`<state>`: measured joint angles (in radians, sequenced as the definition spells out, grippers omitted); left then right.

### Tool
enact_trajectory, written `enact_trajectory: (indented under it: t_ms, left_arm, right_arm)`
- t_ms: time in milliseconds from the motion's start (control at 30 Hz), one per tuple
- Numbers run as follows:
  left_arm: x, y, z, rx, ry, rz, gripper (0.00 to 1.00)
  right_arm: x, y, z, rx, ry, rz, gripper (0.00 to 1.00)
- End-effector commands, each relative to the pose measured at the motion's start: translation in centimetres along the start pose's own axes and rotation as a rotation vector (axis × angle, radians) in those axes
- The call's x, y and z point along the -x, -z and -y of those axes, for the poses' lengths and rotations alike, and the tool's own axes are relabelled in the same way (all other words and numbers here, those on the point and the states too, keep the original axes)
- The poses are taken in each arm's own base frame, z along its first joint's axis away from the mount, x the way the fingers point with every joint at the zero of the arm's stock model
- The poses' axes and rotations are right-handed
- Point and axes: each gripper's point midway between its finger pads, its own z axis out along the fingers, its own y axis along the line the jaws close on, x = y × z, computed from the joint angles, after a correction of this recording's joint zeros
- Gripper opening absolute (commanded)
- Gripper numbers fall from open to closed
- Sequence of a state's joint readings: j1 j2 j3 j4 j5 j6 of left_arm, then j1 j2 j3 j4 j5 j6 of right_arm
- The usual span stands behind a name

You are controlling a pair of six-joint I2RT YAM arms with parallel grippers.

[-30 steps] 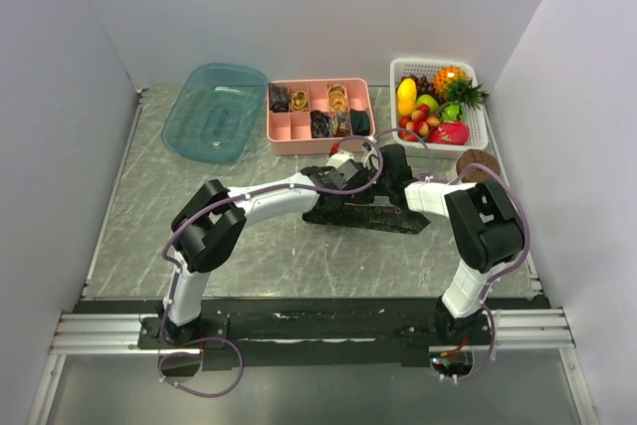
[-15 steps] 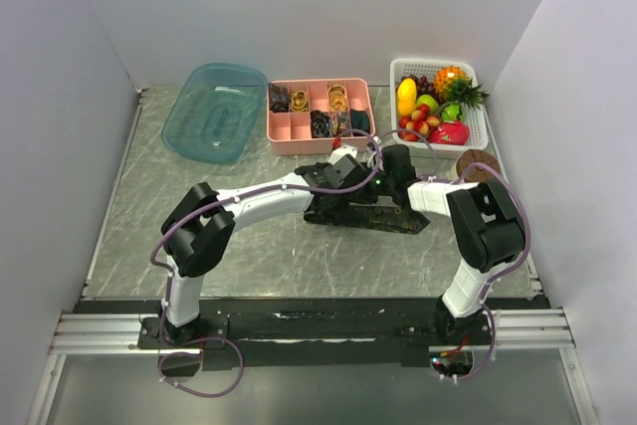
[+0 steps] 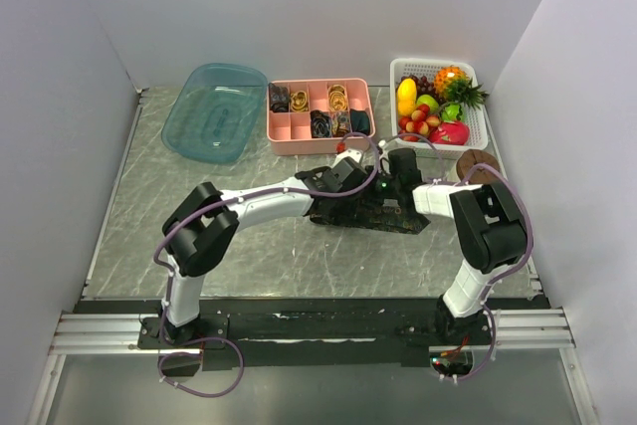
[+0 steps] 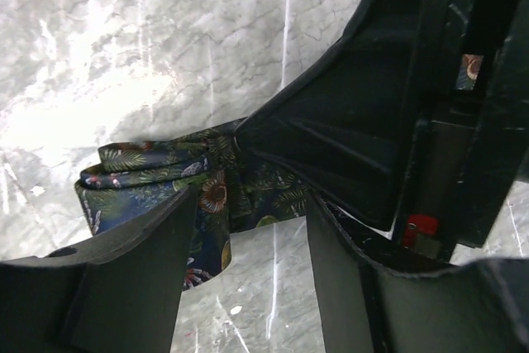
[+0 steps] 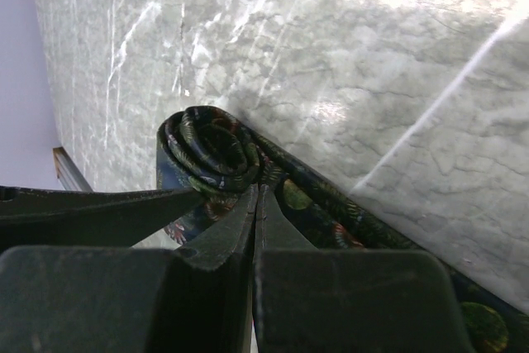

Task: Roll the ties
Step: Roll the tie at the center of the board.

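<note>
The tie (image 5: 211, 150), dark with a leafy print, lay on the marble table (image 3: 249, 246) about the middle, just on the near side of the pink tray (image 3: 318, 146). One end was wound into a small coil and the rest ran away flat as a strip, so I judged the rolling to be begun but far from done.

The right gripper (image 5: 256, 192) had its fingers pressed together, tips against the coil's edge. Whether any cloth was caught between them could not be told. The left gripper (image 4: 252, 204) stood spread, one finger over the wound end and the other off to its right, holding nothing.

Farther off, rolled ties (image 3: 320, 124) sat in the tray's compartments, with a blue tub (image 3: 214, 111) to the left and a fruit basket (image 3: 478, 126) to the right.

The next move likely called for turning the coil along the strip while keeping it tight. The left fingers would have to steady it against springing loose.
</note>
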<state>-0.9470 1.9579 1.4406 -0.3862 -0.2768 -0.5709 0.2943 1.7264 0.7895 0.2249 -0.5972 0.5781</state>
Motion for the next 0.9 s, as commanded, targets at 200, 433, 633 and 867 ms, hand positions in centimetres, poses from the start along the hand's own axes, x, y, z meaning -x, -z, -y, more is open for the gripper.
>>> enact_trajectory:
  t_ms: [200,433,633,867]
  left_arm:
    - [3.7,1.8,1.4,-0.083,0.068,0.100,0.67]
    - [7.4,5.8,-2.6,-0.077,0.137,0.188,0.79]
    - [6.5,7.3,-7.6,-0.108,0.244,0.174,0.84]
    - [3.1,6.5,-9.4,-0.326,0.369,0.081,0.86]
  right_arm:
    - [1.6,1.4,-1.6,0.051,0.063,0.059,0.00]
    - [1.8,1.7,-2.4,0.042,0.097,0.069,0.00]
    - [1.1,1.2,-3.8,0.017,0.161,0.051,0.00]
    - [0.0,0.3,-4.9,-0.040,0.239,0.022,0.00]
